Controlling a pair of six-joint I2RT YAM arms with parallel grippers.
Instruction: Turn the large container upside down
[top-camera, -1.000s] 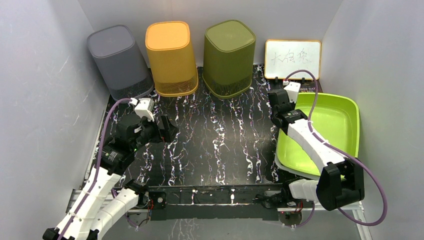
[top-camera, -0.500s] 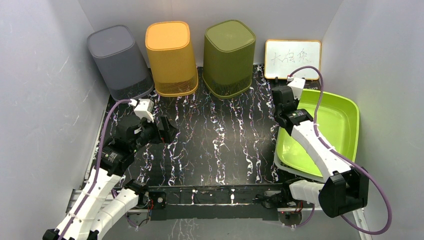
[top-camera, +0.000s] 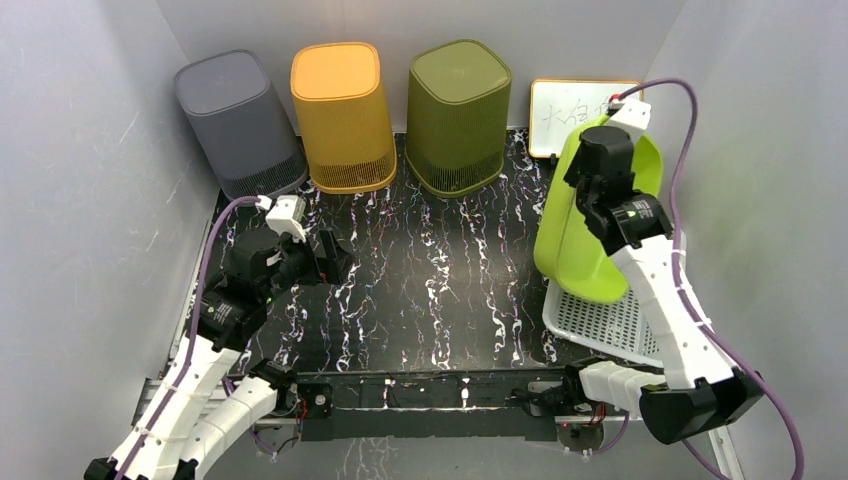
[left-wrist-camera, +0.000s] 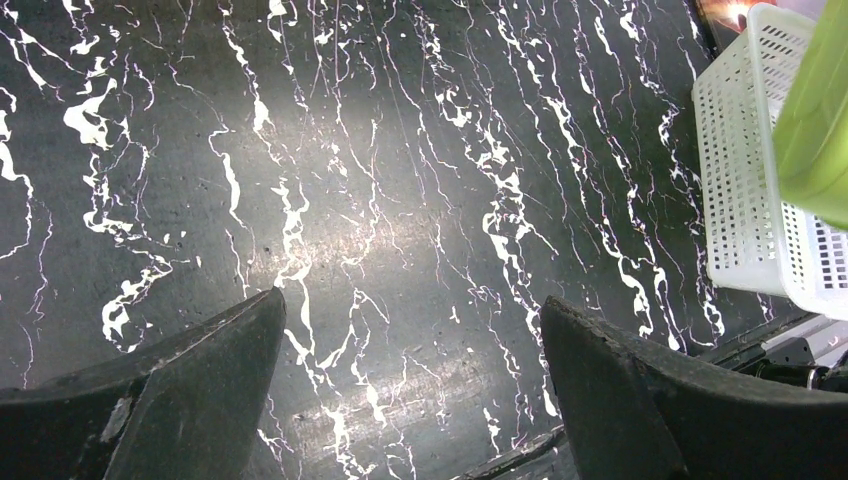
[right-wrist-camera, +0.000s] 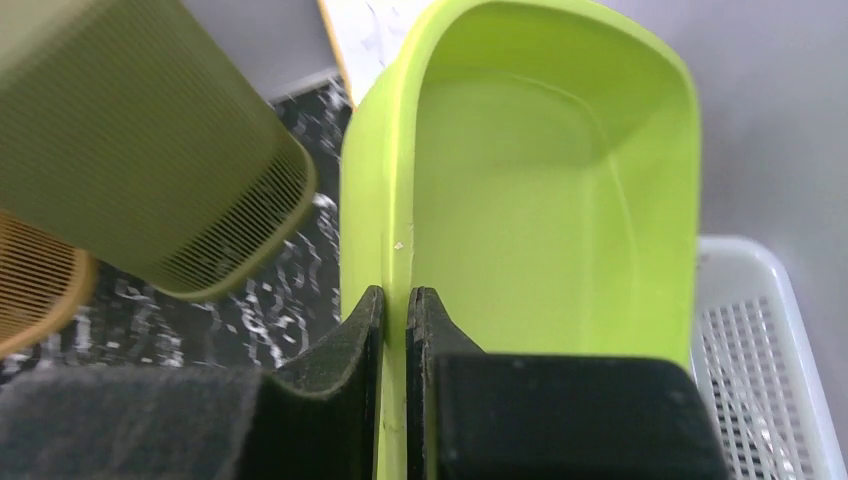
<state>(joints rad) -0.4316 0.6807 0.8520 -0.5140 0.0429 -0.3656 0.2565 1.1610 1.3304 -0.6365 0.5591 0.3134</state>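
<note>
There, smooth lime tub (top-camera: 570, 240) over perforated basket (top-camera: 600, 325)

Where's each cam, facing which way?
Top external: above and behind the robot, looking down on the table; left arm and right arm show.
Left wrist: faces down at the table; open left gripper at bottom.
Right wrist: looks along the rim of the green container; right gripper shut on it.
Shared by all: container, white basket.

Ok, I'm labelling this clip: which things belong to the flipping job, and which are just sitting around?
Job: lime green tub, right claw shut on its rim.
Lying about: white basket, grey bin, orange bin, olive bin, whiteboard, open left claw.
</note>
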